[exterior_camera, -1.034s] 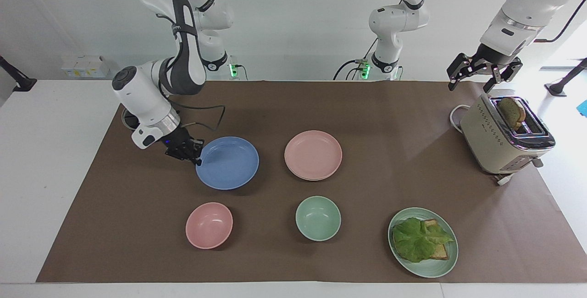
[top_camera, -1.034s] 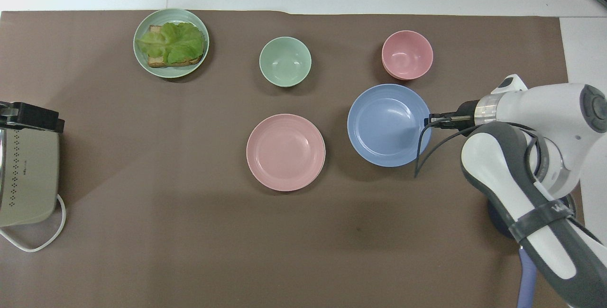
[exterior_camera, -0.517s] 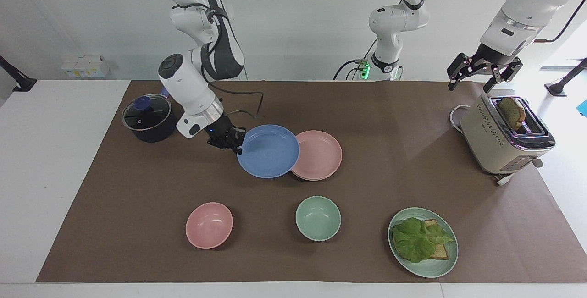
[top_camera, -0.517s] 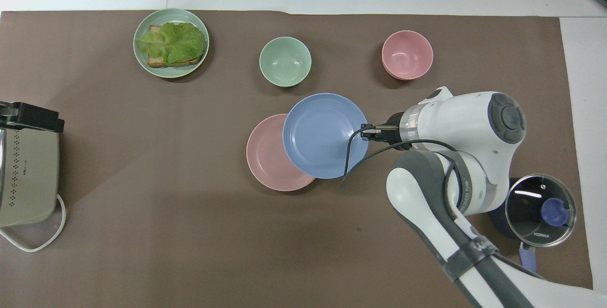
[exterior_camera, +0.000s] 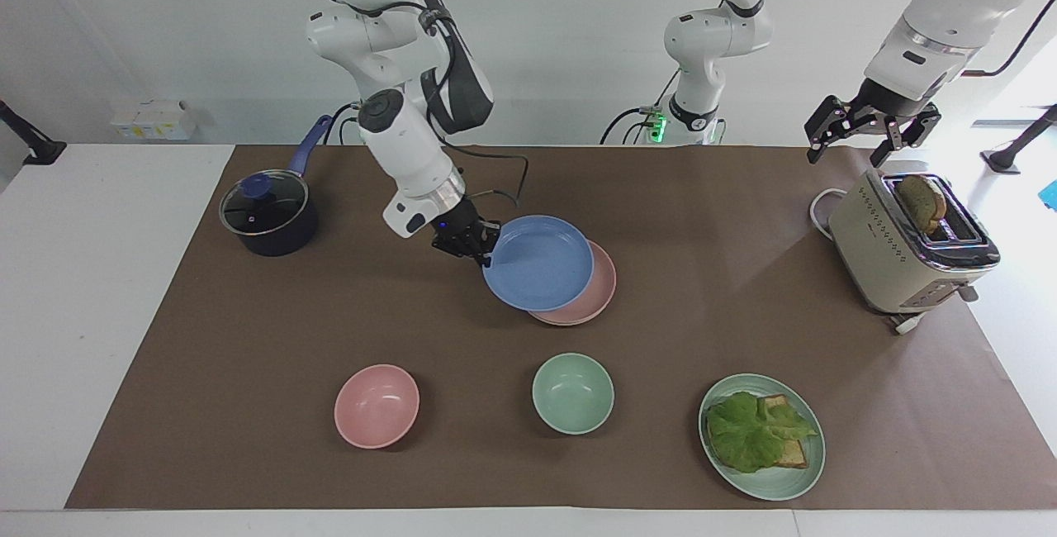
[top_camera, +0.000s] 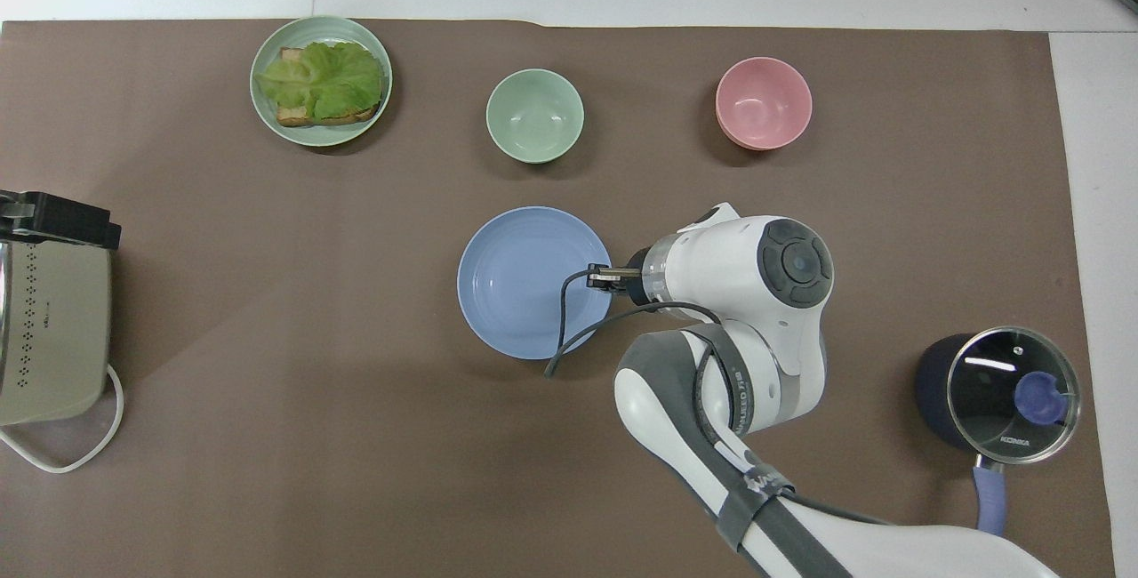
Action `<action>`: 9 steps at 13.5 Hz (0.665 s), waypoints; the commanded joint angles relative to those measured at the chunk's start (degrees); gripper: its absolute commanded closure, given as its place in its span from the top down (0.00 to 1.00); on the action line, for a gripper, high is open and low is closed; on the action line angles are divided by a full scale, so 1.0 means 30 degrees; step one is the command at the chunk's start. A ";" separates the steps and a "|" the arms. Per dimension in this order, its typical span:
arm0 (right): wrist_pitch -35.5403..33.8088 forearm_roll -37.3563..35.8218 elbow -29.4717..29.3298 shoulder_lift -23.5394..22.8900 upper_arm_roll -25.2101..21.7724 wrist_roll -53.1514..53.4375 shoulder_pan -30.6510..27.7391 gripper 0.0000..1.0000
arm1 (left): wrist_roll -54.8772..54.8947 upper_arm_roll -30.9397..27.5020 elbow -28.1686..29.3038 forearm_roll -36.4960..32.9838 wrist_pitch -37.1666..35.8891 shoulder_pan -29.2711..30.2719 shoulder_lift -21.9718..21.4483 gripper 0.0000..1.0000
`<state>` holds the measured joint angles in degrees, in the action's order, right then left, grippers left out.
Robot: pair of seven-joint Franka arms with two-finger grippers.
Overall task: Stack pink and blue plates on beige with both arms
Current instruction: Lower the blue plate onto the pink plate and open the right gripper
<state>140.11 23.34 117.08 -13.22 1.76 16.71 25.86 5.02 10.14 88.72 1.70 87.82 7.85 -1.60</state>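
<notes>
Overhead view: right end effector (top_camera: 603, 277) pinches the rim of the round matte blue plate (top_camera: 524, 280), held over the pink plate (exterior_camera: 601, 293); left end effector (exterior_camera: 869, 134) spread wide above the toaster (exterior_camera: 900, 252).

Facing view: high camera across the counter (exterior_camera: 743, 190), looking at the robots, arm bases at 12 o'clock, whole brown mat in frame. Overhead view: high above the robots' end, looking steeply down and forward, arms entering from 6 o'clock. Both share the mat, half a turn apart: toaster (exterior_camera: 908, 248) at 3 o'clock facing, 9 o'clock overhead.
</notes>
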 commanded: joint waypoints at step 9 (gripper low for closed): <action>0.0817 0.0305 0.0201 -0.0544 -0.0060 0.0055 0.0139 0.00 | 0.0232 0.0048 -0.0161 -0.0331 -0.0357 0.0020 -0.0053 1.00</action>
<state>141.07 23.34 117.38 -14.70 1.66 16.71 25.97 5.02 10.14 88.72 1.70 87.82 7.85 -1.60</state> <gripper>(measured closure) 0.956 0.000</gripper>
